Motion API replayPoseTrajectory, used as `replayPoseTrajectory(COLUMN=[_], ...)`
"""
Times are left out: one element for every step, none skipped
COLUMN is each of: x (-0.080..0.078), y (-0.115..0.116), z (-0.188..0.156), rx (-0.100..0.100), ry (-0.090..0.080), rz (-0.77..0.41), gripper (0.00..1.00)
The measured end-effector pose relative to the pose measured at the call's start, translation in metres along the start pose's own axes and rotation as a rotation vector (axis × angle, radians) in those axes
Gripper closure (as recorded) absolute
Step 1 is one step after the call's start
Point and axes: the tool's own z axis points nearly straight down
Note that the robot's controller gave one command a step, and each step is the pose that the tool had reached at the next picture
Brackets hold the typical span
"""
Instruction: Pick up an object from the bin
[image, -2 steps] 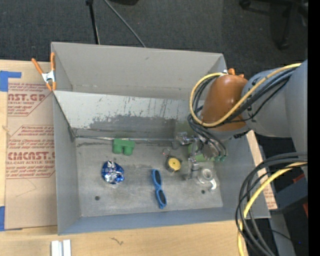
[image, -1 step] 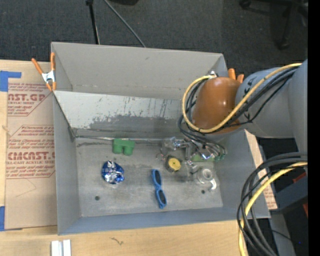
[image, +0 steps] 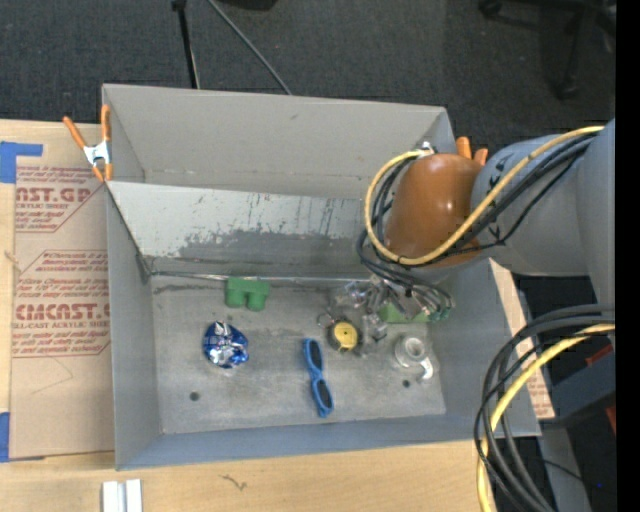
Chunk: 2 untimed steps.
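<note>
In the camera view, my fingers (image: 385, 303) hang low over the floor of the bin (image: 300, 215), near its right edge and close to the back wall. I cannot tell whether they are spread or pressed together. A green flat bit (image: 402, 312) lies right at them, a yellow round piece (image: 345, 336) just beside, and a whitish ring (image: 410, 352) nearer the front edge. The yellow piece looks light, hard and prone to roll, so I would pinch it across its sides. Blue toy sunglasses (image: 317, 377) lie apart, further left.

view: overhead, oblique | faces: down into bin (image: 270, 130) | range: close, whole bin framed | arm (image: 560, 200): enters right
</note>
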Motion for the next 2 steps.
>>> replayPoseTrajectory(x=[-0.009,-0.012], y=[0.024,0.027], z=[-0.122,-0.196], rx=[0.004,0.003], ry=[-0.007,-0.004], rz=[-0.015,-0.393], gripper=[1.00,1.00])
